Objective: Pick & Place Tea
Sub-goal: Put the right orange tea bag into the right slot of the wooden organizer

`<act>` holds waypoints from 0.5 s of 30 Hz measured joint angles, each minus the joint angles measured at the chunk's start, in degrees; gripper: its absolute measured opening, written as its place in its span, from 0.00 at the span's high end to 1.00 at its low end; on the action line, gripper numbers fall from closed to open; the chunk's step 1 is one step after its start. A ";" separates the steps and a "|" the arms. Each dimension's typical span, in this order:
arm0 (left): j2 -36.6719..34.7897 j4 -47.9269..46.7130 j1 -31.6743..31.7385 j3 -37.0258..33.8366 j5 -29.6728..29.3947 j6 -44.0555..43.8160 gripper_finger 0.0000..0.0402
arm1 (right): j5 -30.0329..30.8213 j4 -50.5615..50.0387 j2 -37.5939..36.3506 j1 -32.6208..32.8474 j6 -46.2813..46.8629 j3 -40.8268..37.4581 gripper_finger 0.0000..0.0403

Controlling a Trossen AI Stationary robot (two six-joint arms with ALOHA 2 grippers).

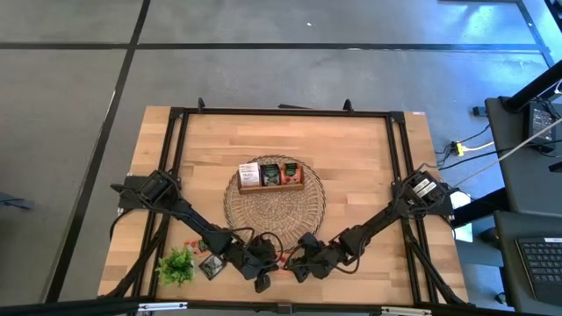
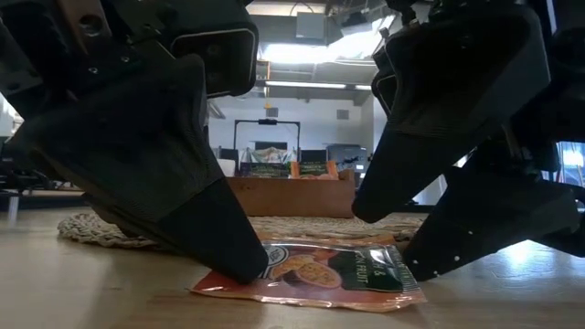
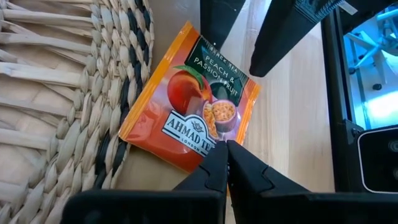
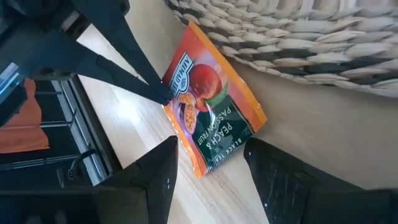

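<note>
1. Nearest of all, at the front edge of the table, just in front of the round wicker mat: an orange tea sachet lying flat on bare wood, one edge close against the mat's rim. Printed with a peach and the words "Peach & Passion Fruit".
2. On that sachet, at the edge away from the mat: left gripper, clenched, its two fingertips pressed together and resting on or pinching the foil. Whether the sachet is truly gripped or only pinned down, hard to say.
3. At the sachet's opposite end: right gripper, about half open, one finger to each side of the packet's end, low over the wood, nothing held.
4. To the left of the mat, near the front edge: a small green sprig, with another dark sachet lying flat just beside it and a small red bit nearby, too small to identify.
5. On the far half of the mat: a brown wooden tray with sachets already standing upright in its compartments, one white, one dark, one orange.
6. Judged progress: well under way. Several sachets placed in the tray; at least the orange one on the wood and the dark one by the sprig not yet there.
</note>
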 joint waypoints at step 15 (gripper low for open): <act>0.00 0.04 -0.02 0.02 -0.10 0.43 1.00 | 2.03 1.35 0.07 -0.35 -0.68 -0.15 0.54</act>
